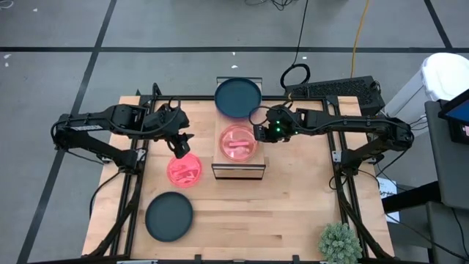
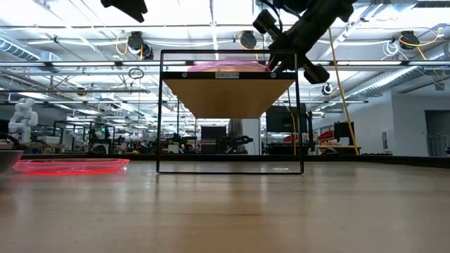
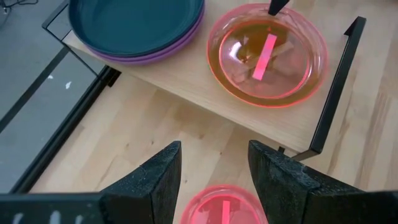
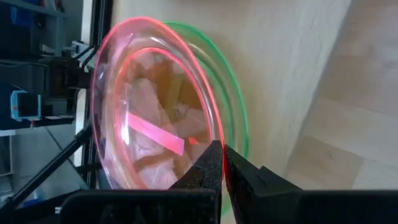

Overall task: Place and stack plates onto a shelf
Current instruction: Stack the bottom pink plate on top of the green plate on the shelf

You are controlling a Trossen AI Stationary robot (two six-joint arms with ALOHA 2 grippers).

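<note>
The shelf [image 1: 239, 170] stands mid-table, a light wood top on a black frame [image 2: 229, 112]. A dark teal plate [image 3: 134, 22] lies on a purple plate [image 3: 158, 57] at the shelf's far end. Nearer, a translucent pink plate [image 1: 239, 142] sits over a green plate [image 4: 231, 93]. My right gripper [image 4: 222, 150] is shut on that pink plate at its right side. My left gripper [image 3: 214, 165] hangs open above a second pink plate [image 1: 184, 170] that lies flat on the table left of the shelf. Another dark plate [image 1: 169, 216] rests near the table's near-left corner. My right gripper pinches the pink plate's rim [image 4: 216, 132] on its right side, one finger above the rim and one under it. The fingers slant down from the table's right [image 2: 285, 57]. The plate lies on top of the green plate on the shelf, roughly level.
A small green plant [image 1: 339, 243] stands at the table's near-right corner. A keyboard [image 1: 333, 89] and cables lie beyond the far edge. Bare wood stretches across the near middle and right of the table [image 1: 278, 213].
</note>
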